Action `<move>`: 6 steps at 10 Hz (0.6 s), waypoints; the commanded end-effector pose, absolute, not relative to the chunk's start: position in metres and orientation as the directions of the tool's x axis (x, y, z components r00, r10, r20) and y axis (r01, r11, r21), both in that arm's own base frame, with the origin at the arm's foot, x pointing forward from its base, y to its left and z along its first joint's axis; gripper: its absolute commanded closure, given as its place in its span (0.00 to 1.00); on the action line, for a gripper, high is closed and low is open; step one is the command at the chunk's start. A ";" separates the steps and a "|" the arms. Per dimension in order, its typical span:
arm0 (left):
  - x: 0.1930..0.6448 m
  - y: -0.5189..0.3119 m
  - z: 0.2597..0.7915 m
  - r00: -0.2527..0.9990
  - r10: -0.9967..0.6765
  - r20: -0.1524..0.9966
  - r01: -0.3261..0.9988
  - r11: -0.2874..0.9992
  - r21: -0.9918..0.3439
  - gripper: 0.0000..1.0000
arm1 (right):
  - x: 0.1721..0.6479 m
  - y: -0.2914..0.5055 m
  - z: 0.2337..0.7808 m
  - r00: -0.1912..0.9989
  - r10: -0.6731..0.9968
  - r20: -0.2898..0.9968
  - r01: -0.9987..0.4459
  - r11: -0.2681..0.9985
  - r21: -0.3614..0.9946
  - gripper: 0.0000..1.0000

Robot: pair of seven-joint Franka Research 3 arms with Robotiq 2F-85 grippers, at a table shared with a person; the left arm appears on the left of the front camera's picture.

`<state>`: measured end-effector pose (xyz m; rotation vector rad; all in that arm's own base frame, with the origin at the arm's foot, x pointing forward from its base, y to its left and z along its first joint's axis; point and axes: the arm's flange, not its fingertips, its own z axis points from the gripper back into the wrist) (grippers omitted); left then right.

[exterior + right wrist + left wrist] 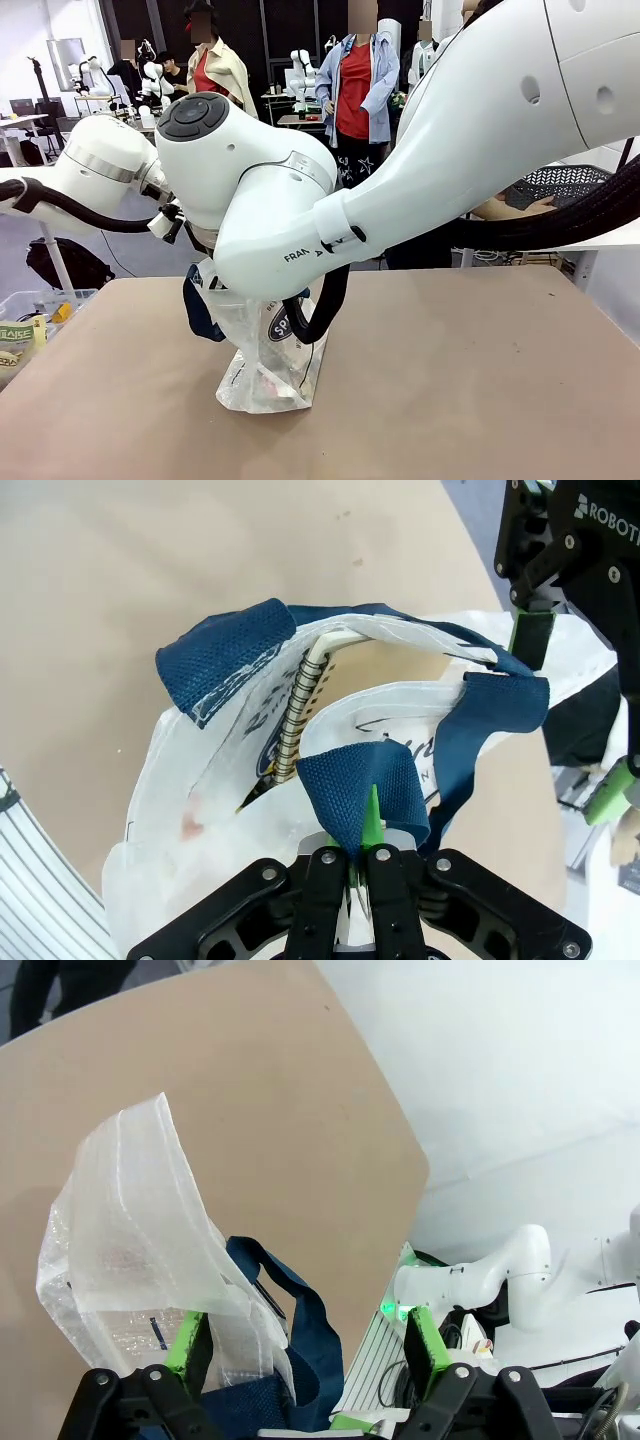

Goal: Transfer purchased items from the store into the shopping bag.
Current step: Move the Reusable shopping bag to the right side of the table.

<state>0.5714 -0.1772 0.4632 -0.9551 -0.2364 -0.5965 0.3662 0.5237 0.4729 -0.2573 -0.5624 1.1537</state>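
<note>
Tan tabletop [480,380] is the biggest thing before us, and on it, near the middle and under our two crossing arms, stands the shopping bag [265,375]. Its thin crinkly plastic looks light and floppy; we judge it would slump or skid if pushed, so the woven navy handles are the sensible places to take hold. Our right gripper [360,865] has its jaws pressed together on one such handle [365,790], holding that side of the mouth up. Our left gripper [305,1345] has its jaws spread wide, one green pad [188,1340] against the bag's wall and nothing held between them. Inside the bag, seen from the right wrist, a flat tan-brown spiral-bound pack [310,700] stands on edge against the wall, stiff enough to prop the plastic open. Lower down, something red [272,380] shows faintly through the plastic; we cannot tell what it is.
</note>
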 end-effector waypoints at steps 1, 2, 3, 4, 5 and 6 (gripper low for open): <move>0.577 -0.181 0.465 0.800 -0.393 0.453 0.595 0.422 -0.684 0.00 | 0.368 0.529 0.472 0.273 0.909 0.316 -0.787 0.400 -0.469 1.00; 0.578 -0.183 0.466 0.804 -0.397 0.444 0.591 0.448 -0.671 0.00 | 0.368 0.529 0.472 0.273 0.907 0.319 -0.786 0.402 -0.470 1.00; 0.576 -0.184 0.467 0.791 -0.410 0.454 0.610 0.466 -0.641 0.00 | 0.367 0.528 0.473 0.272 0.907 0.322 -0.787 0.403 -0.468 1.00; 0.575 -0.185 0.467 0.789 -0.402 0.464 0.614 0.478 -0.629 0.18 | 0.367 0.528 0.472 0.272 0.908 0.320 -0.786 0.401 -0.470 1.00; 0.575 -0.185 0.468 0.785 -0.406 0.468 0.619 0.486 -0.617 0.37 | 0.367 0.528 0.473 0.271 0.908 0.320 -0.786 0.400 -0.471 1.00; 0.575 -0.185 0.467 0.786 -0.407 0.466 0.618 0.492 -0.613 0.56 | 0.367 0.528 0.473 0.270 0.908 0.322 -0.786 0.400 -0.471 1.00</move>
